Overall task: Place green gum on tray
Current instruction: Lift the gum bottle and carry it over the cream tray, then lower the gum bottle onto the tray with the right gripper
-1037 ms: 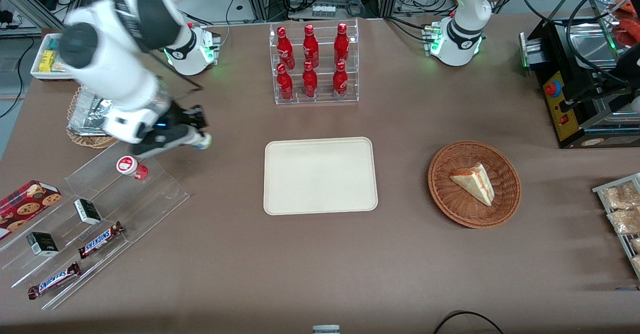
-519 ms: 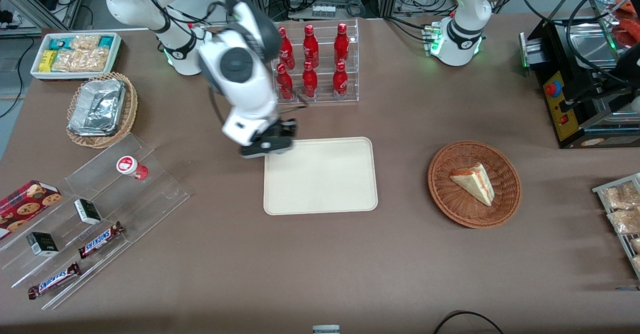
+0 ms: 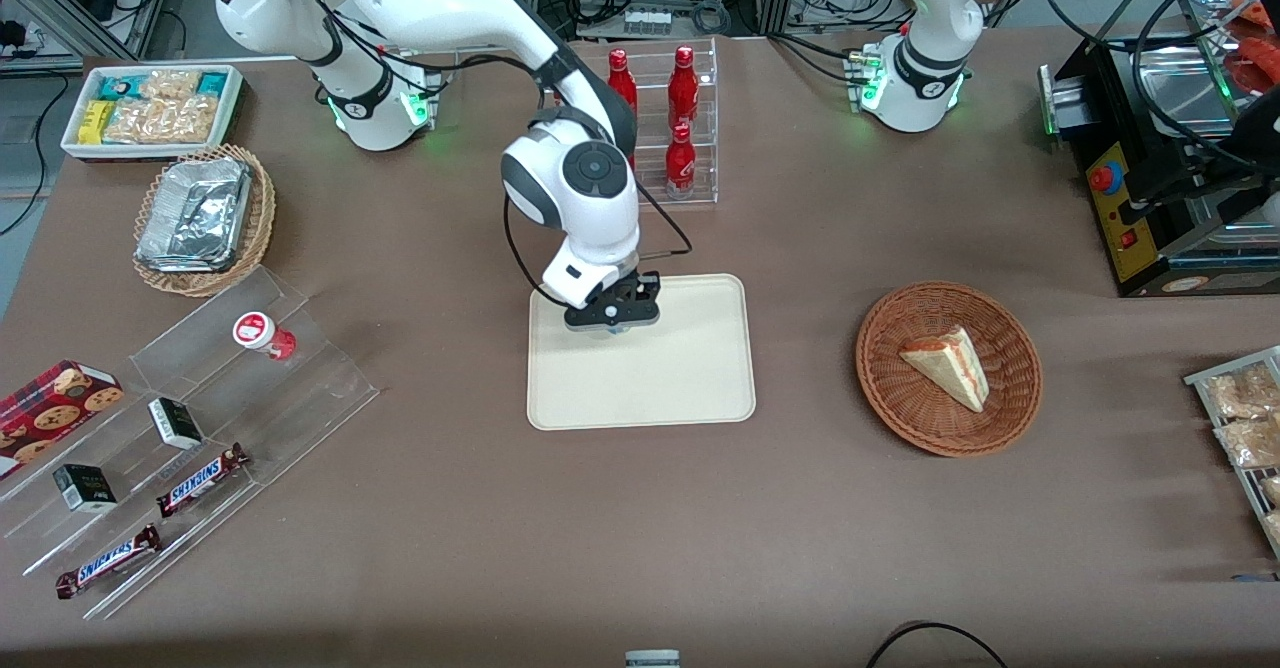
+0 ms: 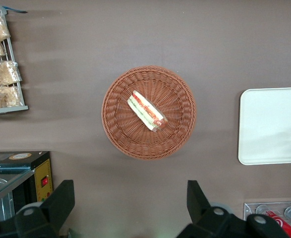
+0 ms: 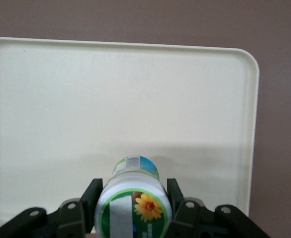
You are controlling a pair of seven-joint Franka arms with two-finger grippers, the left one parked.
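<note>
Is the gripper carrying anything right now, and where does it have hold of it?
Yes: the gripper, above the tray, holds the green gum by its sides just below the lid, jaws shut on it.

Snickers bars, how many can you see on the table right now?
2. Both lie on the clear stepped rack toward the working arm's end of the table: one Snickers bar on a middle step, another Snickers bar nearer the front camera. None seem hidden.

From the front, the gripper (image 3: 612, 314) over the tray (image 3: 650, 388) hides the green gum (image 5: 134, 198). The arm (image 3: 570, 178) covers part of the bottle rack (image 3: 690, 128). The wrist view cuts the gripper's fingers (image 5: 177, 198) off at the edge.
</note>
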